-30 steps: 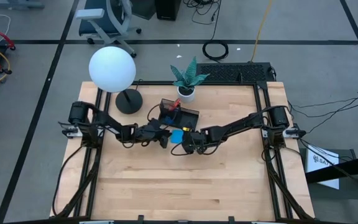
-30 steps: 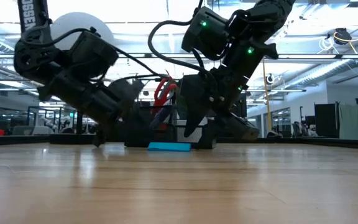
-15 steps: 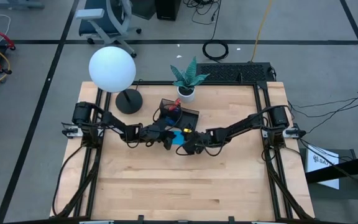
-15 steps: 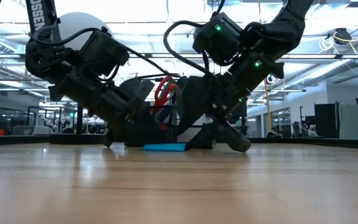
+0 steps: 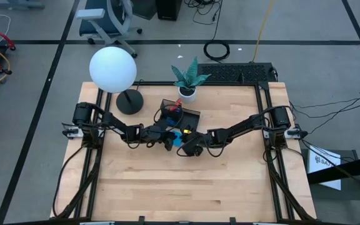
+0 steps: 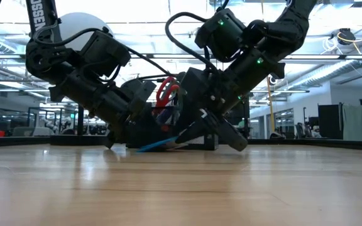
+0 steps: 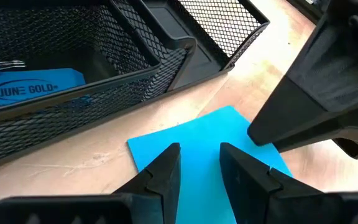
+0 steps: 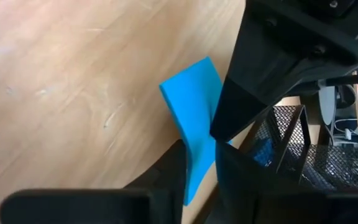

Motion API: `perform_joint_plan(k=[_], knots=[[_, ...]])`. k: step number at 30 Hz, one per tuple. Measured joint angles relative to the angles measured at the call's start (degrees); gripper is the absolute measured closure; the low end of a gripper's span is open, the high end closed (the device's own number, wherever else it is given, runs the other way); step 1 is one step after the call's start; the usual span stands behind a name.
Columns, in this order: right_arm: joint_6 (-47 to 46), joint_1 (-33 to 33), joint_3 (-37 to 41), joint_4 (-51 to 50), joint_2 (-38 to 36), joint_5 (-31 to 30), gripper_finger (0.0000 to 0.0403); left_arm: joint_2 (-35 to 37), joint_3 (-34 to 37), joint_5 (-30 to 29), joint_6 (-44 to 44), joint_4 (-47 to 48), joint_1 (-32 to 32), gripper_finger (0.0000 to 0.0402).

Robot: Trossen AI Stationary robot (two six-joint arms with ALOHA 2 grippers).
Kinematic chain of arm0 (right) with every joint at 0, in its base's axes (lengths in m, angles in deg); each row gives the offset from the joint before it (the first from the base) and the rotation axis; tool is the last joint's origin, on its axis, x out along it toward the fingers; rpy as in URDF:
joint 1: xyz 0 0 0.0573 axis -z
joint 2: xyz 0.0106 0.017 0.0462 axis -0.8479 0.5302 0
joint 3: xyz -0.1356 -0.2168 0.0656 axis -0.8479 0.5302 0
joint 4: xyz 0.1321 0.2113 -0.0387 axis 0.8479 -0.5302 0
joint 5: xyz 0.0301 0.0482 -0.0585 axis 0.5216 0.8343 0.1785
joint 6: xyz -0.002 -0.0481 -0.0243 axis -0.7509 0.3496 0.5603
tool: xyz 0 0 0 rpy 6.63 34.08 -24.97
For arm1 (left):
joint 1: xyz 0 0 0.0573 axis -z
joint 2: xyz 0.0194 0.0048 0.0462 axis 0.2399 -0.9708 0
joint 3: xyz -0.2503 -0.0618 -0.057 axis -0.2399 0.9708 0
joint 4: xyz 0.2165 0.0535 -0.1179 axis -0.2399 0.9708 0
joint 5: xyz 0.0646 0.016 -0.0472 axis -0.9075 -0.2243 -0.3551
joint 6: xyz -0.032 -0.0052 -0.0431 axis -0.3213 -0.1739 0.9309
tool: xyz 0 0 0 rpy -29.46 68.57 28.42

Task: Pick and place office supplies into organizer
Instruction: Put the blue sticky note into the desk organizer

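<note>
Blue note pad [image 5: 178, 138]: thin, light, probably floppy, best taken by an edge; lies centre frame on the surface [image 5: 167, 187] beside the organizer [image 5: 181, 115], right pincer [image 8: 199, 171] closing on one edge, left pincer [image 7: 199, 165] slightly parted above it.

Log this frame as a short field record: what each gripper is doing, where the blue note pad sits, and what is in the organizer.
right gripper: closing on the blue note pad, one edge tilted up off the table
left gripper: fingers a little apart, low over the pad's other side, holding nothing
note pad position: beside the organizer, outside it
organizer contents: red-handled scissors upright
</note>
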Motion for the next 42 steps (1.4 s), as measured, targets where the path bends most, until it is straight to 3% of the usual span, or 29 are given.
perform_joint_plan(k=[10,15,26,42], knots=[[-0.46,0.18,0.00,0.04,0.00,1.19,0.0396,0.00,0.00,0.00,-0.02,-0.01,0.00,0.0282],[-1.38,0.57,0.00,0.07,0.00,4.29,0.0400,-0.02,0.02,0.16,-1.15,-0.23,0.05,0.0282],[-0.60,0.29,0.00,-0.77,-0.25,1.54,0.0402,4.50,0.07,7.06,-5.01,-1.58,0.37,0.0282],[-3.84,-1.49,0.00,-3.57,-9.56,0.70,0.0402,17.58,0.01,0.59,-11.99,5.35,4.33,0.0282]])
